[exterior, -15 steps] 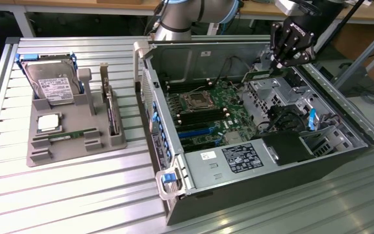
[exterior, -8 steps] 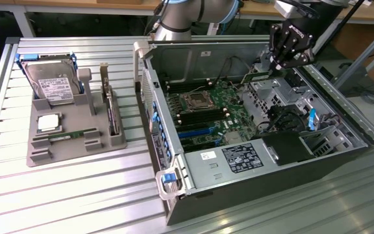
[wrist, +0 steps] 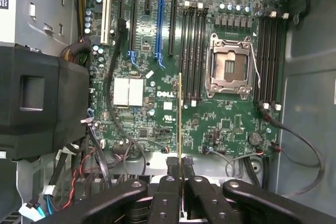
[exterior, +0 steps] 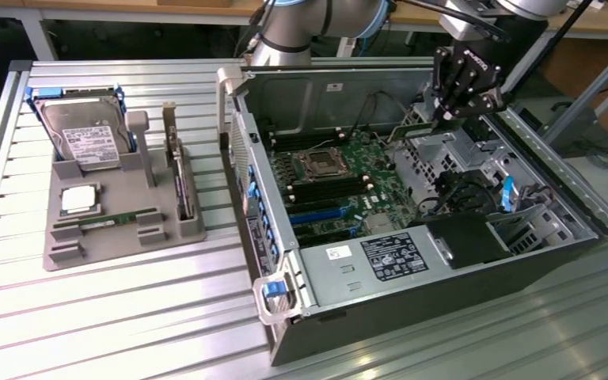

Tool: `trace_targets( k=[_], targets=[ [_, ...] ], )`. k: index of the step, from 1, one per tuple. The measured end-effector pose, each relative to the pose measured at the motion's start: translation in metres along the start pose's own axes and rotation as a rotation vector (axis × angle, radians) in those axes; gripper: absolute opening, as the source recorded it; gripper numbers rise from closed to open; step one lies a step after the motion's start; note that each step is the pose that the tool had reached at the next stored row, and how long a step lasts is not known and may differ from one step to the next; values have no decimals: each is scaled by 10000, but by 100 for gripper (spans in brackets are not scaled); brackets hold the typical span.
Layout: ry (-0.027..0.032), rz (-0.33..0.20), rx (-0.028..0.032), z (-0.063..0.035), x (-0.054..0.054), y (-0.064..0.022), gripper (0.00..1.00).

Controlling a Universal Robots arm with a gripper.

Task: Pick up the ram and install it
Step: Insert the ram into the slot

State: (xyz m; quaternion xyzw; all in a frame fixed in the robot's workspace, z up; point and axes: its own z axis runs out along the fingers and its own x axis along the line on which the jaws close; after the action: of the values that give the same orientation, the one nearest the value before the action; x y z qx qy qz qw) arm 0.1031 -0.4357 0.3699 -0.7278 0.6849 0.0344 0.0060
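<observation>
Above the open computer case [exterior: 283, 261], the gripper [wrist: 180, 181] pinches the ram [wrist: 180, 124] edge-on, its chips hidden; it hangs clear over the motherboard [wrist: 220, 124], near the empty memory slots [wrist: 193, 51]

Gripper [wrist: 180, 182] clamped on ram [wrist: 180, 124], seen edge-on, held above motherboard [wrist: 220, 124]. Empty CPU socket [wrist: 229, 66] flanked by black memory slots [wrist: 194, 51]. Blue expansion slot [wrist: 160, 24] nearby.

Open computer case [exterior: 410, 309] lies on ribbed metal worktop [exterior: 124, 317], motherboard [exterior: 336, 186] exposed, CPU socket [wrist: 229, 66] empty. Grey tray [exterior: 124, 229] toward exterior view's left carries hard drive [exterior: 88, 134] and square silver processor [exterior: 79, 199].
</observation>
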Motion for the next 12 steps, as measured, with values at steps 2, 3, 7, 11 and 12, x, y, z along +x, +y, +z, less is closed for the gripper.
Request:
trace_targets(
  k=[2,3,7,11,12],
  targets=[
    [0,0,0,32,0,29,12],
    [-2,0,0,46,-2,41,12],
    [-3,0,0,99,-30,71,12],
    [-1,0,0,147,-35,188,12],
    [-1,0,0,153,-35,200,12]
  ],
)
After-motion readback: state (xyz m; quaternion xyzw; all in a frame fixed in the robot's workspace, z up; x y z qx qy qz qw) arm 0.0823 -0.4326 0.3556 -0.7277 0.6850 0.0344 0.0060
